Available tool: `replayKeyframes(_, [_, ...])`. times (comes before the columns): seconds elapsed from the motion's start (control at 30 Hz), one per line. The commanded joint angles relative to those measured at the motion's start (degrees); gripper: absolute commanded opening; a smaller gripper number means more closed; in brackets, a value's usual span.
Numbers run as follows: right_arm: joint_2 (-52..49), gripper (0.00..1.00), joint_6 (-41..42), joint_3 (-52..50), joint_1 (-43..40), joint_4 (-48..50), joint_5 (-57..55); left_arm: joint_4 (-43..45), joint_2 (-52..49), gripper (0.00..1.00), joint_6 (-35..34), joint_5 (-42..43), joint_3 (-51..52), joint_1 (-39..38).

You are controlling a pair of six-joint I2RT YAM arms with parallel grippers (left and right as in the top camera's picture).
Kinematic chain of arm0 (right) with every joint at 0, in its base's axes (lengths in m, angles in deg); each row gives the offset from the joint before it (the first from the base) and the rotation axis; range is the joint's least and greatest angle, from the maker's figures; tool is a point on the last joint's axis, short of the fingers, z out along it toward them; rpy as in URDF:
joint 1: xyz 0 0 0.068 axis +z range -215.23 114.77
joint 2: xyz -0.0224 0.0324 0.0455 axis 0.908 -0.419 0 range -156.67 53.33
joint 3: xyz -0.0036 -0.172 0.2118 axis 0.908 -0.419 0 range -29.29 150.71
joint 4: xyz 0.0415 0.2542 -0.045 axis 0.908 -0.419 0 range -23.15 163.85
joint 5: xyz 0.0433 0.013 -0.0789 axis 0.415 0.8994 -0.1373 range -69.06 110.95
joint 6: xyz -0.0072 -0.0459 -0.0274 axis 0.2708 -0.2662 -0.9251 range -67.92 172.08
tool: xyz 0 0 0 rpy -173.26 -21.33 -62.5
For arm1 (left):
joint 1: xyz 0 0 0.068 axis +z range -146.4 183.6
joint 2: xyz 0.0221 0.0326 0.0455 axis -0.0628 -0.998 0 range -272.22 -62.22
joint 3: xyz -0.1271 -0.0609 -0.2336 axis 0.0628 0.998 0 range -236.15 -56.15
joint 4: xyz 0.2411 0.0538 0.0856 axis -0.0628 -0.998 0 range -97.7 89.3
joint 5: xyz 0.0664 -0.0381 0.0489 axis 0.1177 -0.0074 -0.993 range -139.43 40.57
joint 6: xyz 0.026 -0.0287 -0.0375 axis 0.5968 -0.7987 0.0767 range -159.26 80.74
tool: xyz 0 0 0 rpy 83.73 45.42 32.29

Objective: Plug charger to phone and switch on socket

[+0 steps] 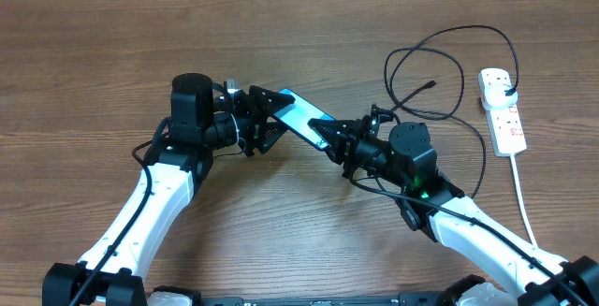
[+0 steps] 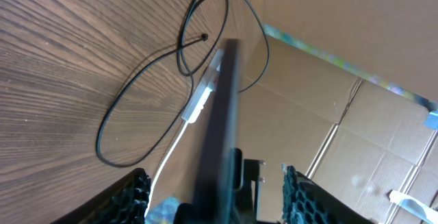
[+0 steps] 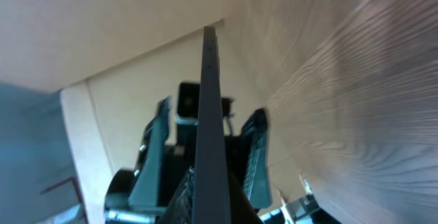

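Your right gripper has its jaws clamped on one end of the phone, held over the middle of the tabletop. Your left gripper has its jaws apart, straddling the other end. The charger lies in loose loops between the phone and the socket, which is at the right edge.

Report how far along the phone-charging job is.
Done: the white adapter looks seated in the narrow white power strip. In hand: the right gripper is shut on the slim blue-screened phone, held roughly flat; the left gripper straddles its other end, jaws open. Remaining: the thin black cable's plug tip lies loose on the wooden table; the switch's state is unreadable.
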Motion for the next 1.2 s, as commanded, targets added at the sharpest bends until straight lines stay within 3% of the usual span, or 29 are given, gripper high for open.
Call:
replayKeyframes(0.0, [0.50,0.04,0.63,0.22,1.51,1.55,-0.17,0.37,-0.33,0.57,-0.76,0.42,0.15,-0.44])
replayKeyframes(0.33, [0.46,0.04,-2.84,0.22,1.66,-0.55,-4.72,0.37,-0.33,0.43,-0.79,0.07,0.15,-0.44])
replayKeyframes(0.6, [0.46,0.04,-2.80,0.22,3.82,-0.44,-8.04,0.39,-0.33,0.41,-1.66,-0.04,0.15,-1.53])
replayKeyframes(0.9, [0.46,0.04,-2.75,0.22,3.96,-0.44,-8.26,0.39,-0.33,0.29,-1.68,0.02,0.15,-1.57])
replayKeyframes(1.17, [0.46,0.04,0.09,0.22,4.70,-0.28,-8.24,0.39,-0.33,0.24,-1.66,-0.85,0.15,-1.57])
